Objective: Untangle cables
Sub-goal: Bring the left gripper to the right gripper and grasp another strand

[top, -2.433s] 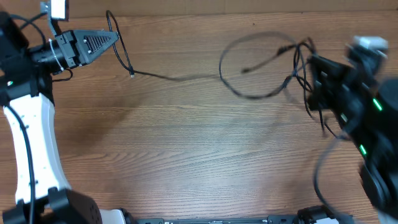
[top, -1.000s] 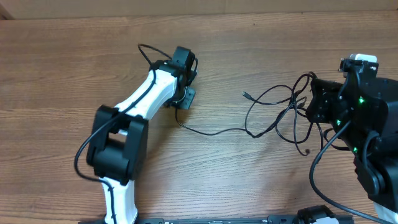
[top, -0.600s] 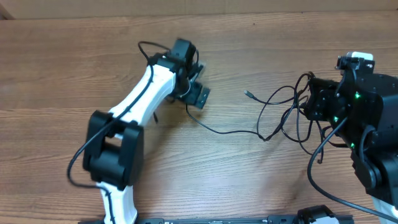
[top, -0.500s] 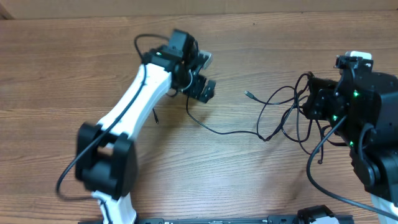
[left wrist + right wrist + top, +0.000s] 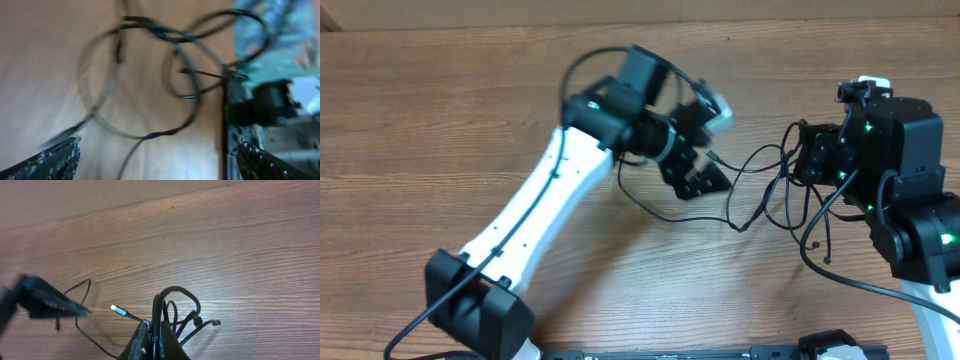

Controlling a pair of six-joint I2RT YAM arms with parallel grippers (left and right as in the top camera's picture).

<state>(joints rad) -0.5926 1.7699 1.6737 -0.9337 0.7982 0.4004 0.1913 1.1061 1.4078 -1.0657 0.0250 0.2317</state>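
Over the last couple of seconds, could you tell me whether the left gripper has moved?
Yes. The left gripper has swung right, from the table's far-left corner to about in line with the dark speck in the wood, beside the cables.

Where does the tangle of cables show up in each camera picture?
Overhead: cables right of centre, beside the right gripper.
Left wrist: cables as blurred loops across the upper middle.
Right wrist: cables bottom centre, bunched in the right gripper.
Shared landmark: the right gripper, shut on the cables.
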